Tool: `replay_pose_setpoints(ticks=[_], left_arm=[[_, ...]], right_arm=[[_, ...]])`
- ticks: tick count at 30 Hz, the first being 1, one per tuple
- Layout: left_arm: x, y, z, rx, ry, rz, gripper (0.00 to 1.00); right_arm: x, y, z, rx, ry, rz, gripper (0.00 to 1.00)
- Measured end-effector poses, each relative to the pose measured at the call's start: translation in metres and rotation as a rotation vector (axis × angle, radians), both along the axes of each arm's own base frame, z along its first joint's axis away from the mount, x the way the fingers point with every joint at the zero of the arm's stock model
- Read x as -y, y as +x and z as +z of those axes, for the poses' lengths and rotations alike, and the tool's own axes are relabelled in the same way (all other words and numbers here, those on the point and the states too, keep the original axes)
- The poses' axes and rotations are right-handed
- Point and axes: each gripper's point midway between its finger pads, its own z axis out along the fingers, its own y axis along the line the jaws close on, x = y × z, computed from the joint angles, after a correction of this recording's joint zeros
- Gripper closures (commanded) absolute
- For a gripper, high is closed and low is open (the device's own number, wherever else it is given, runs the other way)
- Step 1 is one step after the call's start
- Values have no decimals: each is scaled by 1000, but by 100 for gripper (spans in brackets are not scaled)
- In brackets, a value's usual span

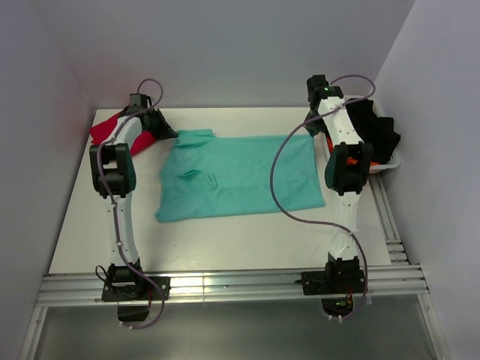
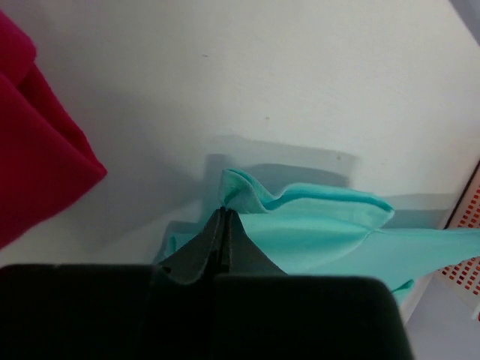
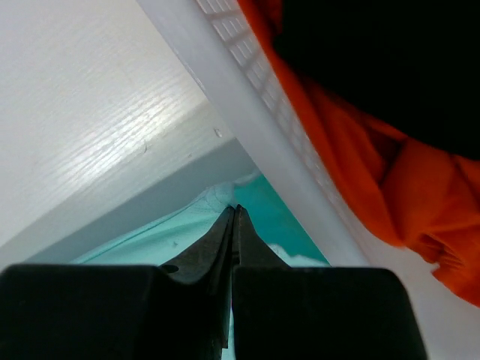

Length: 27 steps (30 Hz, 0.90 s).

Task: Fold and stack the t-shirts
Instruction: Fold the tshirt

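Clamped tight on raised edge of teal t-shirt (image 1: 240, 176) at tips of left gripper (image 2: 225, 216) and again at tips of right gripper (image 3: 236, 212), with red t-shirt (image 2: 37, 157) left of the former, white basket (image 3: 240, 97) right of the latter.

Teal t-shirt (image 1: 240, 176): matt, soft cloth is shown.
Red t-shirt (image 1: 105, 129): matt cloth.
Table (image 1: 225, 240): white, faintly grained.
Basket (image 3: 240, 97): white perforated plastic.

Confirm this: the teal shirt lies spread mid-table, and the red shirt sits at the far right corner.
Wrong corner: the red shirt sits at the far left corner, as the top external view shows. The teal shirt does lie spread mid-table.
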Motion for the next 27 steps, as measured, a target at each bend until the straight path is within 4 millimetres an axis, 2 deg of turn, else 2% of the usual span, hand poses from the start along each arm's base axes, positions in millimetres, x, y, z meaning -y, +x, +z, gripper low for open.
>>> replay_pose_setpoints(ticks=[3,6,10,13,19,27], left_arm=[[0,1,22,38,0,-1,100],[0,-2,50,89,2,-6,100],[1,-9,78,134,7,-12,100],[2,-17,89,155,11,-17,100],[8,-55,97,144,32,-33,100],[26,-131,119,161,77,-59,100]], right_arm=[[1,-7,21,36,9,-3,100],[0,-16,32,50,15,1,100],[-2,-31,26,19,20,6,100],[-5,-43,17,-11,20,13,100],[-12,-70,13,-38,23,23,100],[-14,-110,37,20,26,28,100]])
